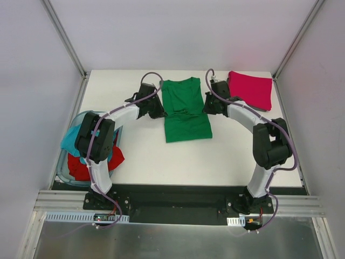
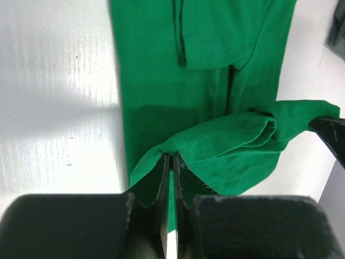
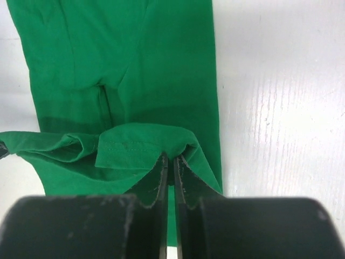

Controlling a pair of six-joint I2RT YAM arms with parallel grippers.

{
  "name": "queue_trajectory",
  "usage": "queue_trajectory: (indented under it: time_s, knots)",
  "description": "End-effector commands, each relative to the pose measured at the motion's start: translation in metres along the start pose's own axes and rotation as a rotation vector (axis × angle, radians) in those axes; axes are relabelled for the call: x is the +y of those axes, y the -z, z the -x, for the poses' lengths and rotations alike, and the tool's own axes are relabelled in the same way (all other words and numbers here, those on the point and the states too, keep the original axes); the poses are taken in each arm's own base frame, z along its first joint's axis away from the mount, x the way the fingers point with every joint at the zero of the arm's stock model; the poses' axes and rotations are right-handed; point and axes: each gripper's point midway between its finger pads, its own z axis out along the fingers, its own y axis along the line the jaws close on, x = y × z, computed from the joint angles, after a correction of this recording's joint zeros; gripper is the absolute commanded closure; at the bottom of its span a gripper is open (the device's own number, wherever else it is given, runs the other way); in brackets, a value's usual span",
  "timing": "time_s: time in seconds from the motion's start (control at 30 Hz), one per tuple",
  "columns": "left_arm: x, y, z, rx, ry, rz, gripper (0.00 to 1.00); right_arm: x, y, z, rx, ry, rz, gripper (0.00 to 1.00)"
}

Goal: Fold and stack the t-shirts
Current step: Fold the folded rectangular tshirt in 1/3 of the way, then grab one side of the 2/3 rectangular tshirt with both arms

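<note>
1. From above: the green shirt (image 1: 186,110) lies lengthways in the middle of the white table (image 1: 151,156), neckline at the far end, and both arms are reaching in on it.
2. The left gripper (image 1: 157,109) is at the shirt's left edge and the right gripper (image 1: 210,106) at its right edge, about level with each other partway down the cloth.
3. The pink shirt (image 1: 251,89) sits folded at the far right corner, well apart from the green one.
4. Near left, the tub (image 1: 61,174) holds a teal shirt (image 1: 69,141) and a red shirt (image 1: 81,168) in a crumpled heap, partly hidden behind the left arm.
5. Left wrist view: the left gripper (image 2: 172,159) has its jaws clamped tight on a pinch of the green shirt (image 2: 215,65). A hemmed fold is lifted off the flat cloth and stretches away to the right, with bare table (image 2: 54,108) on the left.
6. Right wrist view: the right gripper (image 3: 172,159) has its jaws pressed together on the green shirt (image 3: 135,59), gripping a stitched fold. That fold is raised and trails off to the left over the flat cloth, with table (image 3: 275,108) on the right.
</note>
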Motion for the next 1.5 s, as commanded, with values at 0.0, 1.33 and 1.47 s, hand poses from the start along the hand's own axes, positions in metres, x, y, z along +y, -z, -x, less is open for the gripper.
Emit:
queue_trajectory:
  time_s: [0.0,1.33,1.47]
  knots:
    - [0.003,-0.005,0.012,-0.009,-0.016,0.018,1.0,0.008,-0.006,0.034,-0.094,0.01,0.024,0.94]
    - [0.042,0.017,-0.113,0.189,0.068,0.005,0.49,-0.037,0.045,-0.1,-0.006,-0.277,-0.008,0.04]
    - [0.045,0.011,-0.121,0.219,0.081,0.019,0.62,-0.042,0.042,-0.105,0.001,-0.284,-0.032,0.04]
